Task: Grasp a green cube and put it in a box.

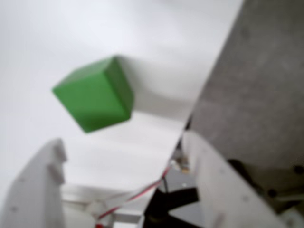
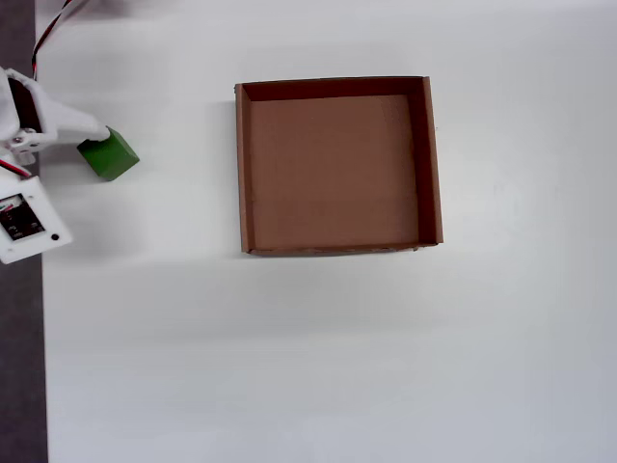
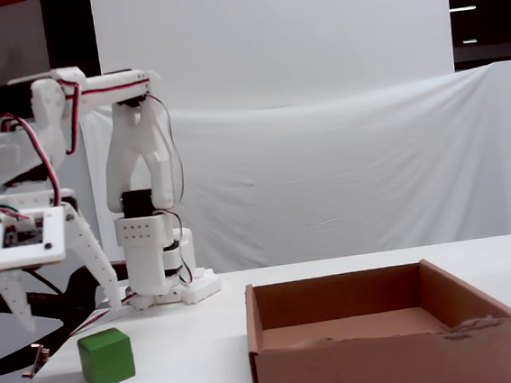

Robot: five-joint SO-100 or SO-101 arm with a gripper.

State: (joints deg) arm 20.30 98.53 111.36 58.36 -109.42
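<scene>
The green cube (image 2: 108,156) sits on the white table (image 2: 318,357), well apart from the box (image 2: 245,174), which lies toward three o'clock of it in the overhead view and holds nothing. The gripper (image 3: 64,314) hangs above and beside the cube with its fingers spread wide, gripping nothing.

The step in hand looks like the approach. To do it well, I would turn the wrist so the fingers meet two flat faces squarely (the cube stands skewed in the wrist view (image 1: 94,94)), then lower until they straddle it before closing.

The fixed view shows the gripper's height above the table, which the overhead view cannot. Only the overhead view shows one finger (image 2: 82,128) overlapping the cube's edge.
</scene>
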